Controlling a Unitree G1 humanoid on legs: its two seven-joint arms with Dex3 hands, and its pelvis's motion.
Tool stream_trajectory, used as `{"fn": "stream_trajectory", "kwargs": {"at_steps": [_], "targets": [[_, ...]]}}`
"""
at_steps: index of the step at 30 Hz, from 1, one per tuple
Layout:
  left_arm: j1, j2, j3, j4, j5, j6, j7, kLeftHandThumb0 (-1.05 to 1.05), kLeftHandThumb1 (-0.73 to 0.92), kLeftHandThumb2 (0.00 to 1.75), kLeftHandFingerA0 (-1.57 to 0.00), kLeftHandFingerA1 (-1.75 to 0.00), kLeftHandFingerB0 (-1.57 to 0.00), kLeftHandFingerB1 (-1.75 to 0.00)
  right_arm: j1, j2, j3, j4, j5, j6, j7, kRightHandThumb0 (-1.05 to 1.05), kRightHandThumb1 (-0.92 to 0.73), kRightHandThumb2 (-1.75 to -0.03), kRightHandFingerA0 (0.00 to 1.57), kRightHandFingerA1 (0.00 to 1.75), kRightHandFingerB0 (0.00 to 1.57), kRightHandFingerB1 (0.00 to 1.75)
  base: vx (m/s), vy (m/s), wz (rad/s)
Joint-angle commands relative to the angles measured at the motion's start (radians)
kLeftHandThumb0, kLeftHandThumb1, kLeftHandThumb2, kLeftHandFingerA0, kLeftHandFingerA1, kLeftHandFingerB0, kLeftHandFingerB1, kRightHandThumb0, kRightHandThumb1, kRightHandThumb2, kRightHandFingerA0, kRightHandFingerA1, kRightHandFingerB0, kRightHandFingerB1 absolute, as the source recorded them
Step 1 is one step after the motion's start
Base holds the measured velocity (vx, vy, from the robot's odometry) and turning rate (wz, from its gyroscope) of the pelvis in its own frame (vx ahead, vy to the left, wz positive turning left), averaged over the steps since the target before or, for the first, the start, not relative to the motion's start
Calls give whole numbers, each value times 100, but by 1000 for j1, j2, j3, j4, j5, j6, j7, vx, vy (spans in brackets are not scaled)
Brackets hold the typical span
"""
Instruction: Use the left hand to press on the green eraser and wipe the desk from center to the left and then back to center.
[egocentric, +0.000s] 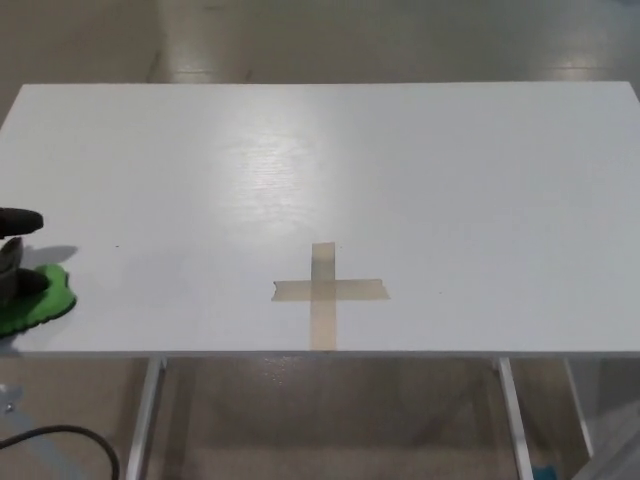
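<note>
Your left hand (14, 250) sits at worktop's (420, 170) left edge, mostly out of frame; only black fingertips (20, 220) show. Fingers press down on green eraser (38, 300), near front-left corner, flat on surface. Tape cross (326, 291) well apart, near front edge centre. Right hand not visible.

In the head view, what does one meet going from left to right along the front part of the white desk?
Black left hand at the picture's left edge → green eraser → beige tape cross → bare white desk.
</note>
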Motion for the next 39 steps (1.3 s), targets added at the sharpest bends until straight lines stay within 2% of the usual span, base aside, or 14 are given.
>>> {"fn": "stream_trajectory", "kwargs": {"at_steps": [1,9,18,19,24,25,29,39], "targets": [[46,-23,-14,38,36,61,-13,-26,79,64,-106,-76,-96,-72,7,-1,3,6,-6,-26,-14,-20,-68,-59,83,59,64,53,0,0,0],[22,-131,-57,-6,49,28,-15,-17,82,64,-99,-80,-91,-74,5,0,2,2,1,-14,-8,-20,-68,-59,83,59,64,53,0,0,3],[-14,-336,-188,-92,95,18,13,-19,82,64,-101,-81,-94,-72,11,9,4,-10,7,-11,-7,-20,-68,-59,82,59,64,53,0,0,0],[-18,-366,-203,-103,99,20,14,-28,68,87,-98,-87,-92,-80,11,10,4,-11,8,-6,-5,-20,-68,-59,82,59,64,53,0,0,0],[-21,-456,-259,-144,119,41,31,-28,68,87,-98,-87,-92,-80,14,11,5,-28,11,11,2,-20,-68,-59,82,59,64,53,0,0,0],[-23,-481,-279,-157,131,49,39,-20,81,64,-100,-81,-93,-71,15,10,8,-35,6,15,1,-19,-68,-59,82,59,64,53,0,0,0],[-24,-555,-348,-211,170,71,58,-20,81,64,-99,-81,-94,-68,20,11,10,-62,4,28,0,-20,-68,-59,81,58,63,53,0,0,0],[-35,-646,-401,-250,185,115,73,-22,81,64,-98,-81,-93,-72,20,16,4,-62,12,19,-1,-20,-68,-59,82,59,64,53,0,0,0]]}}
